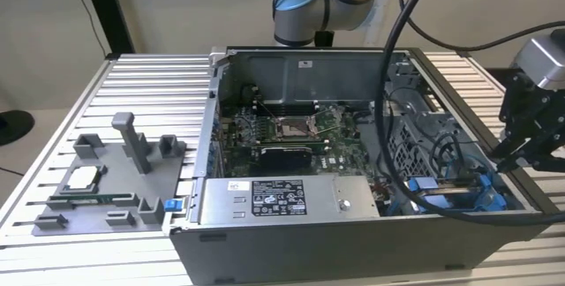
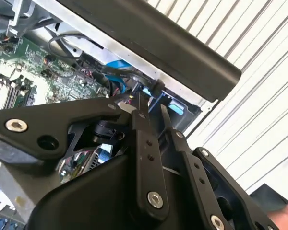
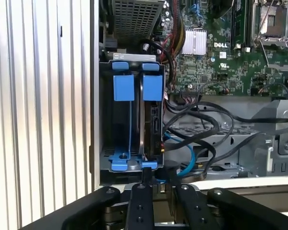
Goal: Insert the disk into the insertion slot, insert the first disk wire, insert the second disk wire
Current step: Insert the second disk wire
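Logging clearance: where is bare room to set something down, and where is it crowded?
Bare table slats lie beyond the grey fixture, on the exterior view's left of the case. Crowded: the cables by the disk, where the gripper hovers.

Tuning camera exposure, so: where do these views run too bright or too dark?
First wrist view: drive cage interior shadowed, ribbed table bright. Second wrist view: black hand dark against a washed-out table. Exterior view: evenly lit, case interior dimmer.
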Motion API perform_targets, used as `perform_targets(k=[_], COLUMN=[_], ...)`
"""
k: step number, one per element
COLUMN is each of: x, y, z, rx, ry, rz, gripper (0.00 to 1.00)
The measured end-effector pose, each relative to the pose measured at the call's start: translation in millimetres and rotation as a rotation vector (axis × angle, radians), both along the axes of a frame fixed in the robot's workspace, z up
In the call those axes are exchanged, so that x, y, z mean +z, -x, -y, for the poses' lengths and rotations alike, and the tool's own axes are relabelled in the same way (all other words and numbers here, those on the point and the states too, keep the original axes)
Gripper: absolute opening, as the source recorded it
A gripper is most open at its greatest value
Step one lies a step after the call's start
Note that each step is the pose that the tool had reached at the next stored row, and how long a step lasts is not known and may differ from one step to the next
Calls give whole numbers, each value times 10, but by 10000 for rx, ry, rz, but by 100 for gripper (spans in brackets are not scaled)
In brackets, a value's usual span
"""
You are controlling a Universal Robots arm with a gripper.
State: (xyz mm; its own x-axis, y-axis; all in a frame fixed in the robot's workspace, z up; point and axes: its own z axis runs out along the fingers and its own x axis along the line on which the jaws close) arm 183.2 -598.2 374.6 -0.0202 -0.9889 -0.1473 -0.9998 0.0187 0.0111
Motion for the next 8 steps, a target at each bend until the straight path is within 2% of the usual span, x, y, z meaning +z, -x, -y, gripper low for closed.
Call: perform_targets(k=[4, 8], x=[-6, -17], y=[-23, -38], z=[93, 111], rx=[1, -1], ry=[-39, -41], rz=[-21, -21], gripper=[0, 0])
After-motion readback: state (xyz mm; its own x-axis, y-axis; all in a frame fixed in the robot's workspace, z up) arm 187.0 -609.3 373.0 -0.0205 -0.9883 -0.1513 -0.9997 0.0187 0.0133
